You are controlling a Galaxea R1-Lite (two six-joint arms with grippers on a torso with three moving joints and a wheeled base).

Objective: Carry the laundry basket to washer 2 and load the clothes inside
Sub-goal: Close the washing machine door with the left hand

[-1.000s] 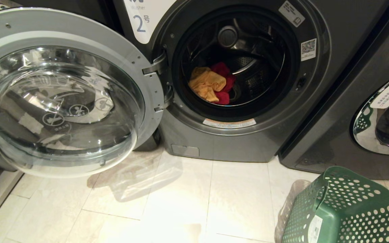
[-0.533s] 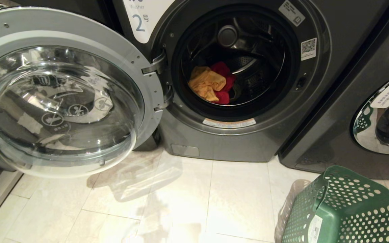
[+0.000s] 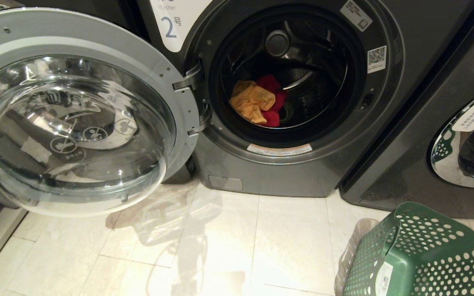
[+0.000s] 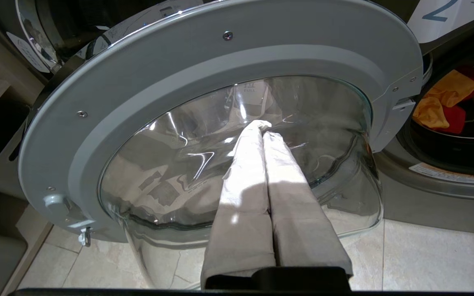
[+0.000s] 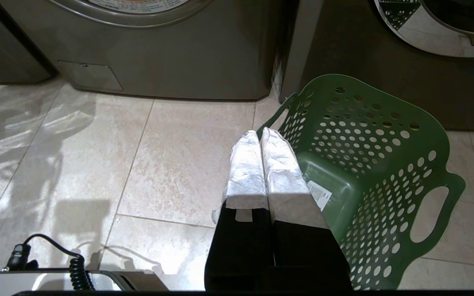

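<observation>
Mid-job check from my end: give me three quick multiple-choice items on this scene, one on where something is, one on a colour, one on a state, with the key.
1. Where is the dark green perforated plastic laundry basket?
A. On the tiled floor, right of the open washer
B. Inside the drum
C. On top of the washer

2. What colours are the clothes in the drum?
A. Blue and white
B. Yellow-orange and red
C. Green and black

3. How is the round glass door of the dark grey washer 2?
A. Shut
B. Swung open to the left
C. Removed

Key: 1 A, the head view shows it upright on the floor at lower right. 2 B, both cloths lie in the drum opening. 3 B, it hangs on its hinge, with the shut left gripper in front of its glass.
</observation>
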